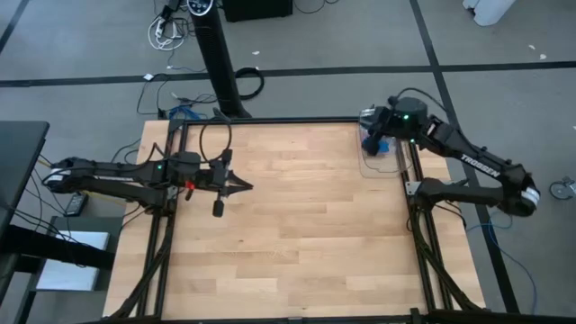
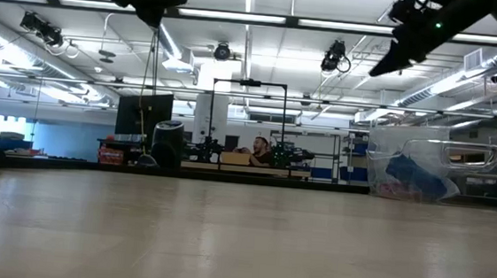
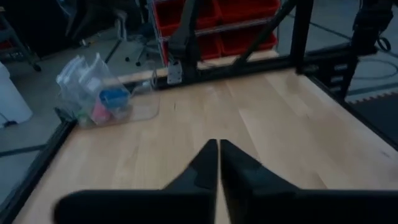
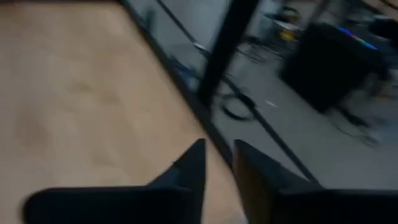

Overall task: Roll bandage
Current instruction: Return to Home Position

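The bandage point(image 3: 114, 98) shows as a bright blue bundle inside a clear plastic bag point(image 1: 378, 155) that lies at the table's far right corner; it also shows in the low view point(image 2: 412, 179). My right gripper point(image 1: 367, 137) hangs in the air just above that bag and touches nothing. Its fingers point(image 4: 217, 152) stand a little apart with nothing between them, and its own view looks past the bag to the table's far edge. My left gripper point(image 1: 243, 186) hovers over the table's left half, pointing toward the right edge, with its fingers point(image 3: 217, 149) shut and holding nothing.
The clear bag also holds something pink point(image 3: 99, 114). Bare wooden tabletop point(image 1: 297, 225) spreads between the arms. A black frame rail point(image 1: 409, 171) runs along the right edge, and a black post point(image 1: 220, 63) rises behind the far edge. A person point(image 2: 261, 149) sits far off in the room.
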Controlling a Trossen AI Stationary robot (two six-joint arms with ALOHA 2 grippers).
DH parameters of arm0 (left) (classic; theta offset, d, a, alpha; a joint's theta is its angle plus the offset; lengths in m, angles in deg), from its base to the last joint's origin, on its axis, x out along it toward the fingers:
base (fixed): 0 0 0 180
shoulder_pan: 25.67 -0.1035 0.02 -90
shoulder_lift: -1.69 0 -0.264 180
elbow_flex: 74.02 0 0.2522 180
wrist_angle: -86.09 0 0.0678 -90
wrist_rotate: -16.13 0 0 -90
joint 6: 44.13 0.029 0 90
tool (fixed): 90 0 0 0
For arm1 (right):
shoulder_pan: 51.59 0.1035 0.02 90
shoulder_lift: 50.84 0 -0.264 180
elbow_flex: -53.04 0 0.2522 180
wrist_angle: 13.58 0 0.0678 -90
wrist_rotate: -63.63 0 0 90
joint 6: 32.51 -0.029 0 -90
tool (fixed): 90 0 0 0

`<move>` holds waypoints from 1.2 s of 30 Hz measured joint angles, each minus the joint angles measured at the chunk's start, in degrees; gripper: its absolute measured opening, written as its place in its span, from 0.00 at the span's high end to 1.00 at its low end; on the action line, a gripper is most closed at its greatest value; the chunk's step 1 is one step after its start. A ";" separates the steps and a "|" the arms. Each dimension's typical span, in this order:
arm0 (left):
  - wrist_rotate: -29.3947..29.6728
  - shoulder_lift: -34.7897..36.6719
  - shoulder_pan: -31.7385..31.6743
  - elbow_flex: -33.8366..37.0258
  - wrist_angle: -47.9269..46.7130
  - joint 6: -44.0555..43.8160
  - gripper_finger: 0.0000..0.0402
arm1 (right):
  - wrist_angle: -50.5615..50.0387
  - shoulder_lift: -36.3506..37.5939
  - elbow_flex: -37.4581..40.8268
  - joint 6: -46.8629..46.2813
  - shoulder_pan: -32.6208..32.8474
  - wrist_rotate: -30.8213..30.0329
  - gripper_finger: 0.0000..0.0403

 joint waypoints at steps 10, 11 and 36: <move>-3.07 10.03 0.00 11.45 4.98 0.48 0.98 | 29.76 -8.80 6.60 1.50 18.44 12.03 0.99; -3.29 11.75 0.02 12.95 5.26 -0.19 0.99 | 32.01 -9.25 7.51 1.11 19.21 12.87 0.99; 0.63 48.57 0.00 25.89 -6.59 -6.17 0.99 | 62.03 -3.53 33.00 -7.61 28.53 12.79 1.00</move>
